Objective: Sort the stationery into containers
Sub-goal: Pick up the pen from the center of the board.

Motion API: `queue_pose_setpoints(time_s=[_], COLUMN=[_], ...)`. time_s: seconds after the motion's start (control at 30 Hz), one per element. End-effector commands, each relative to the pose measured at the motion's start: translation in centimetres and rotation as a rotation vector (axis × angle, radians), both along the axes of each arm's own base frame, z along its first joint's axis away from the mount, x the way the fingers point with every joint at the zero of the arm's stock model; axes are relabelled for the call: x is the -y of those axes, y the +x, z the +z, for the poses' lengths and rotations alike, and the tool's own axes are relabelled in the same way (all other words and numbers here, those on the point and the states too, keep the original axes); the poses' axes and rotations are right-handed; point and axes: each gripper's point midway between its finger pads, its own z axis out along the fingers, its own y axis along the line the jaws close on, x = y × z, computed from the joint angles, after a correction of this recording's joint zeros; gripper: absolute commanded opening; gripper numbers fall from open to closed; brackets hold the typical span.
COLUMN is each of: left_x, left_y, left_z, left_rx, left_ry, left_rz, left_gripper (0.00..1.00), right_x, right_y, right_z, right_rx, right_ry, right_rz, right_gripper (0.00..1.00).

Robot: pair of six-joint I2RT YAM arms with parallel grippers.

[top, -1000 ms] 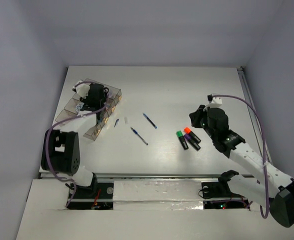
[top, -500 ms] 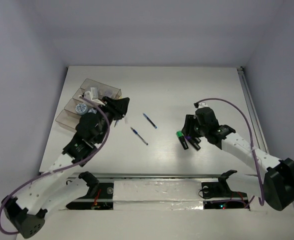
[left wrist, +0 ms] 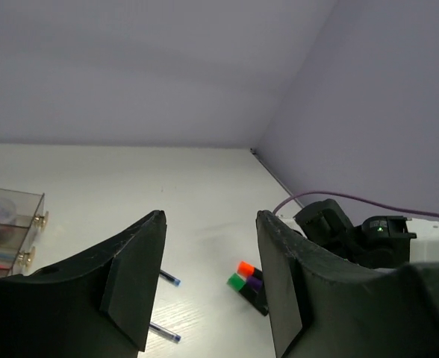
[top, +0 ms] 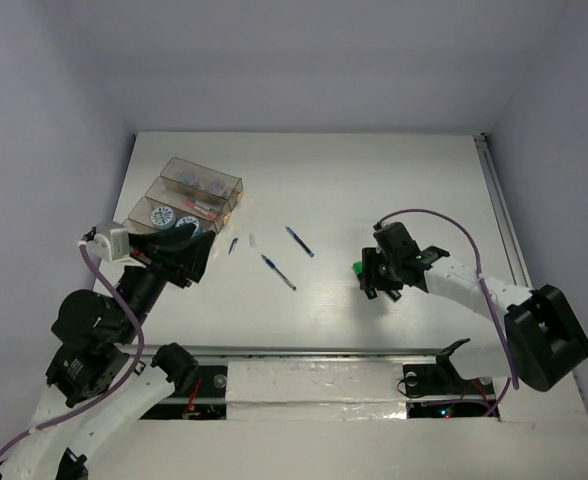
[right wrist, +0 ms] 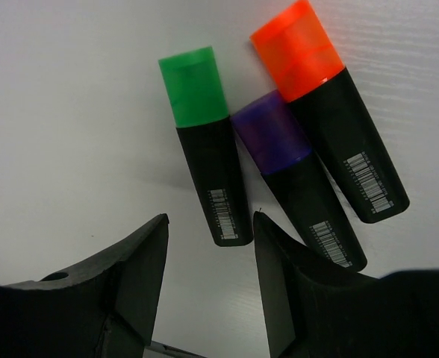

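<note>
Your right gripper (right wrist: 210, 221) is partly open with nothing in it. Its jaws stand either side of the black tail end of the green marker (right wrist: 203, 142), and the wrist view does not settle whether they touch it. That marker lies flat on the table (top: 374, 170), its cap pointing away from the gripper. Just beside it lies the purple marker (right wrist: 298, 175), and the orange marker (right wrist: 328, 119) rests against the purple one, side to side. From above, the three sit mostly under the gripper, with the green cap and black tail ends clear of it.

Your left gripper (left wrist: 208, 280) is partly open too and holds nothing. It is raised off the table at the near edge of the containers (top: 204, 170), hiding part of the nearest compartment and facing across towards the markers.

Between the containers and the markers two things lie loose on the table, well apart from both grippers — the blue pens (top: 299, 241), side by side but not touching. A small white piece (top: 253, 241) lies nearer the containers.

Inside the containers you can see two round rolls (top: 161, 213) in one compartment and a pink pen (top: 202, 208) in the one behind it. What the farthest compartment holds is too blurred to name.
</note>
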Motion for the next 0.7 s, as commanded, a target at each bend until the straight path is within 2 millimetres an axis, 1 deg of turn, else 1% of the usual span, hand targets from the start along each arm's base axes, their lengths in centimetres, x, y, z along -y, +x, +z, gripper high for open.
queue_pose_setpoints(time_s=[0.0, 0.07, 0.17, 0.2, 0.3, 0.33, 0.37, 0.4, 0.43, 0.53, 0.6, 0.63, 0.67], left_x=[-0.6, -0.6, -0.2, -0.2, -0.1, -0.1, -0.1, -0.1, -0.2, -0.5, -0.6, -0.7, -0.7], left_y=[-0.4, 0.0, 0.4, 0.6, 1.1, 1.1, 1.2, 1.3, 1.3, 1.6, 1.5, 1.6, 1.6], left_z=[-0.4, -1.1, -1.8, -2.0, -2.6, -2.7, -2.8, -2.8, -2.8, -3.1, -3.1, -3.2, -3.3], left_rx=[0.044, 0.040, 0.039, 0.036, 0.035, 0.034, 0.034, 0.034, 0.036, 0.035, 0.036, 0.036, 0.035], left_ry=[0.069, 0.084, 0.107, 0.110, 0.116, 0.115, 0.116, 0.117, 0.118, 0.120, 0.118, 0.118, 0.116], left_rz=[0.012, 0.025, 0.023, 0.026, 0.039, 0.043, 0.046, 0.051, 0.056, 0.078, 0.081, 0.084, 0.085], left_gripper=[0.49, 0.49, 0.49, 0.50, 0.53, 0.55, 0.57, 0.58, 0.59, 0.60, 0.60, 0.60, 0.60], right_x=[-0.9, -0.9, -1.3, -1.2, -1.8, -1.7, -1.3, -1.5, -1.1, -1.2, -1.4, -1.7, -1.6], right_y=[1.1, 1.3, 1.0, 0.9, 0.7, 0.5, 0.8, 0.8, 0.4, 0.6, 0.7, 0.8, 0.7], right_z=[1.3, 1.4, 0.6, 0.0, -0.5, -0.9, -1.0, -0.9, -1.6, -1.9, -2.3, -2.2, -2.5], right_rx=[0.020, 0.019, -0.007, -0.023, -0.020, -0.027, -0.013, -0.008, -0.032, -0.032, -0.032, -0.029, -0.032], right_ry=[0.018, 0.011, -0.010, -0.023, -0.048, -0.068, -0.105, -0.128, -0.172, -0.222, -0.247, -0.257, -0.279], right_rz=[-0.010, -0.012, 0.002, -0.001, 0.007, 0.004, -0.012, -0.005, -0.002, -0.002, -0.001, 0.005, 0.005], right_gripper=[0.55, 0.55, 0.55, 0.55, 0.54, 0.54, 0.53, 0.53, 0.53, 0.52, 0.49, 0.43, 0.38])
